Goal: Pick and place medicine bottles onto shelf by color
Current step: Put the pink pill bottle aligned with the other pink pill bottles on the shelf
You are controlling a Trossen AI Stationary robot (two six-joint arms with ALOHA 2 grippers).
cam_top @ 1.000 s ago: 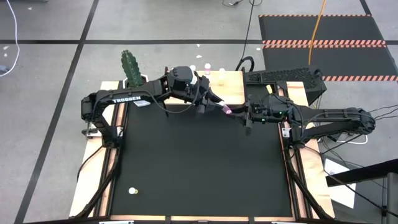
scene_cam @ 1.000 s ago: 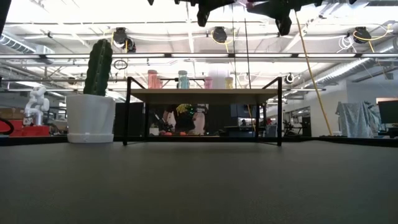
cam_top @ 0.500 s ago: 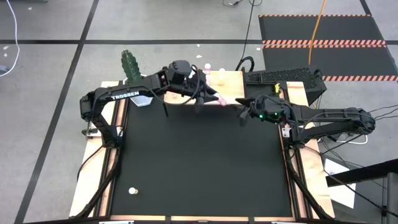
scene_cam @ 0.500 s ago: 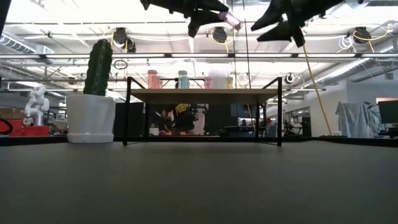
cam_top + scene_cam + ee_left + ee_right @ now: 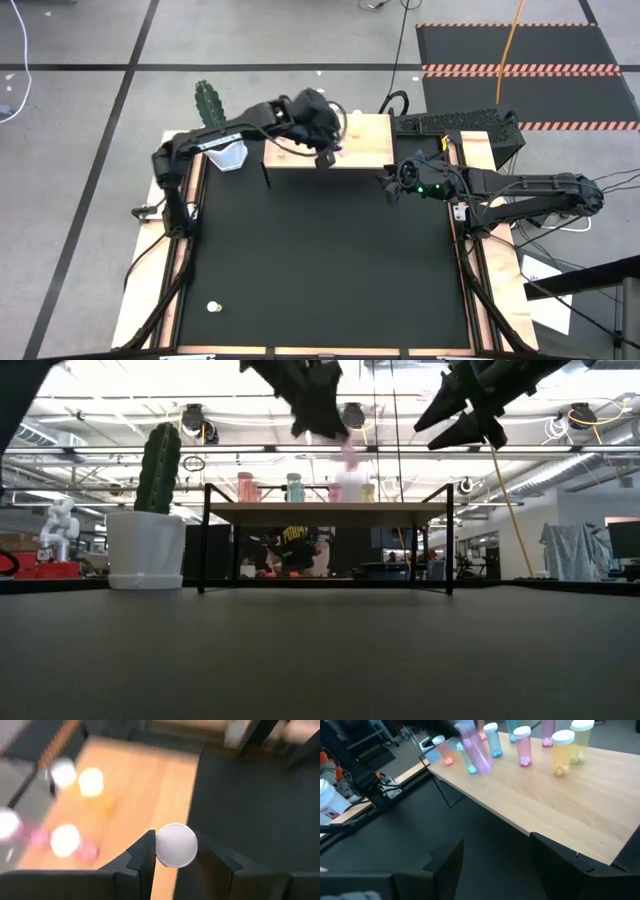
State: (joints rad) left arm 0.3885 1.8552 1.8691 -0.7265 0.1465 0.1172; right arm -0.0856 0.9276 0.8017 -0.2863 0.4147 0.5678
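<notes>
Left gripper (image 5: 172,851) clamps a white-capped bottle (image 5: 176,845) over the shelf (image 5: 365,150); right gripper (image 5: 390,187) open, empty, nr shelf edge.

A robotics lab: exposed ceiling ducts (image 5: 560,470), taped concrete floor (image 5: 80,150), a small white robot figure (image 5: 58,525) beyond the desk (image 5: 320,260).

shelf (image 5: 555,805): light matt wood | table (image 5: 320,270): matt black

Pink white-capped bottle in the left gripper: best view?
Left wrist view: the bottle sits clamped between the left gripper's fingers, cap on. Low view shows it faintly, high view barely, right wrist view as a blur above the light wooden shelf.
</notes>
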